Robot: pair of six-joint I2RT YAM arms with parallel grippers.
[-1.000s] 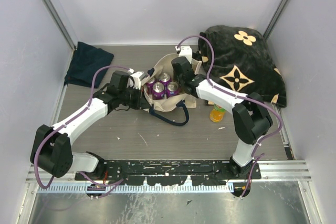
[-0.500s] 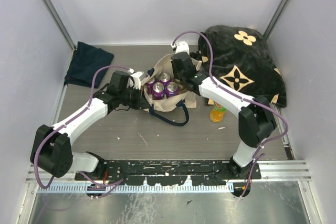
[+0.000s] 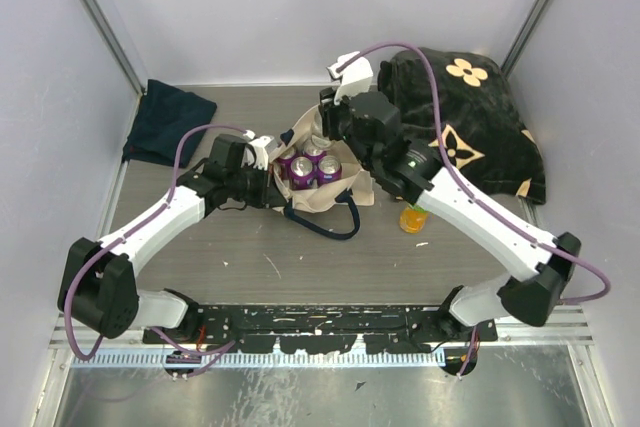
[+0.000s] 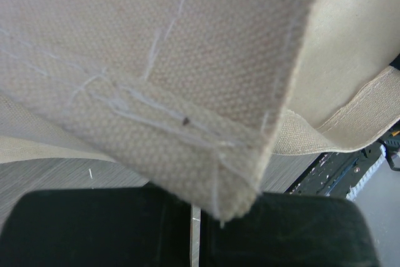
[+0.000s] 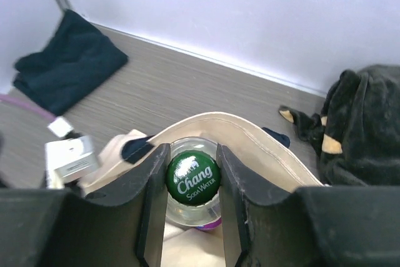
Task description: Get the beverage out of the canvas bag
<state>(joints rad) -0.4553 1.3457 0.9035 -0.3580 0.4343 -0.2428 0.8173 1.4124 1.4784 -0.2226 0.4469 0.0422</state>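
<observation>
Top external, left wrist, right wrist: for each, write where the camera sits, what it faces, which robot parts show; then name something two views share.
Top external: above, behind the bases, looking down on the table; both arms whole, canvas bag between them.
Left wrist: on the left arm, close against the bag's canvas; its dark fingers along the bottom.
Right wrist: on the right arm, looking over the bag's top toward the back wall; right end effector clasps a green-capped bottle.
Shared: navy cloth and black flowered bag, in top external and right wrist.
</observation>
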